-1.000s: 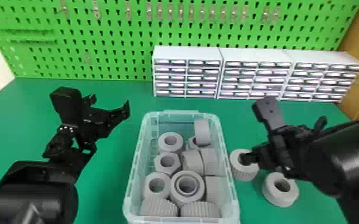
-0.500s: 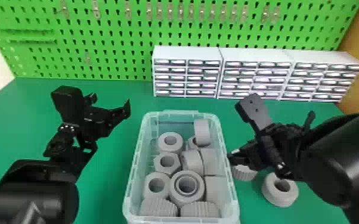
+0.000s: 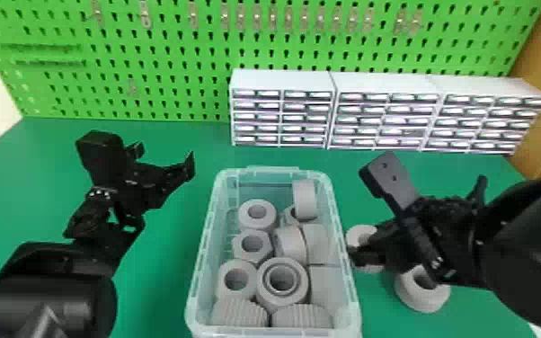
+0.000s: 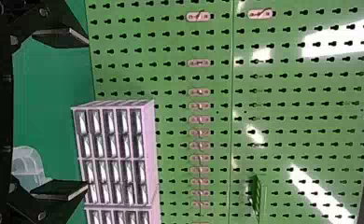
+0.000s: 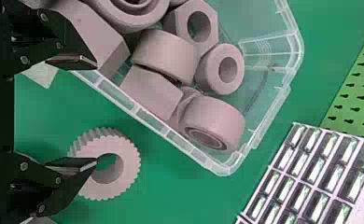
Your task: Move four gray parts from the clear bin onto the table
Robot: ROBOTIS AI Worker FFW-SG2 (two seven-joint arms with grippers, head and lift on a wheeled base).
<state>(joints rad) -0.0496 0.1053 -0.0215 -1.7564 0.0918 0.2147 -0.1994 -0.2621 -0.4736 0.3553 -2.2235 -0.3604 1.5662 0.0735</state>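
The green table (image 3: 161,278) ran back to a pegboard (image 3: 193,58), and the clear bin (image 3: 273,170) sat on it, its long side pointing away from the robot. The right gripper (image 5: 92,113) hung just outside the bin's right wall, its two fingers wide apart with nothing between them; the left gripper (image 4: 85,114) waited parted beyond the opposite wall. The right was nearer the next likely pick: the rounded part (image 3: 305,197) in the far right corner, lying on its side, its bore running roughly across the bin. From the right gripper it lay forward and leftward, over the wall.

Two gray parts were on the table, so two probably remained to move. The ribbed ring (image 5: 129,158) was partly covered by a finger, contact unclear; the plain ring (image 3: 422,296) was partly behind the right arm. A smaller part (image 3: 290,215) was mostly hidden beneath the corner one.
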